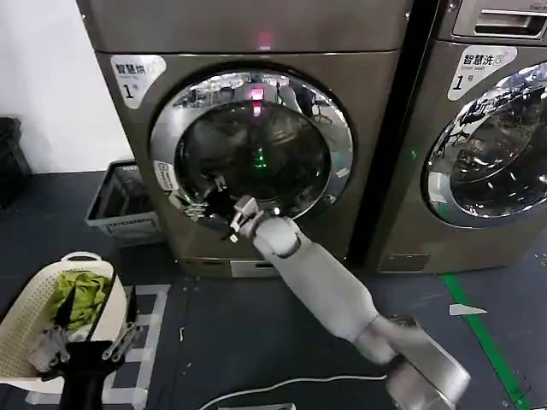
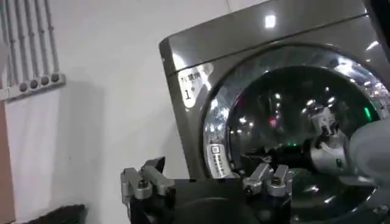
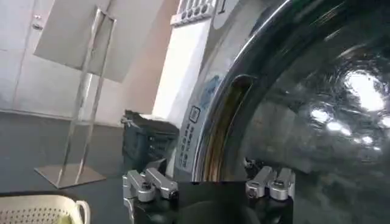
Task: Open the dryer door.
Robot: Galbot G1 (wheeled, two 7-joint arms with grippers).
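The grey dryer (image 1: pixel 256 34), marked 1, stands in front of me with its round glass door (image 1: pixel 252 149) lying flush against the front. My right arm reaches up to the door's lower left rim. The right gripper (image 1: pixel 208 198) is open there, and in the right wrist view its two fingers (image 3: pixel 146 184) straddle the rim just below the slot-shaped handle recess (image 3: pixel 234 115). I cannot tell whether the fingers touch the rim. My left gripper (image 1: pixel 85 342) hangs low at the left, open and empty, far from the door (image 2: pixel 292 122).
A second machine (image 1: pixel 496 128) stands close on the right. A white laundry basket (image 1: pixel 26 316) with green cloth sits by my left gripper. A grey crate (image 1: pixel 120 201) stands left of the dryer. A cable (image 1: pixel 282 384) and a green tape line (image 1: pixel 479 333) lie on the floor.
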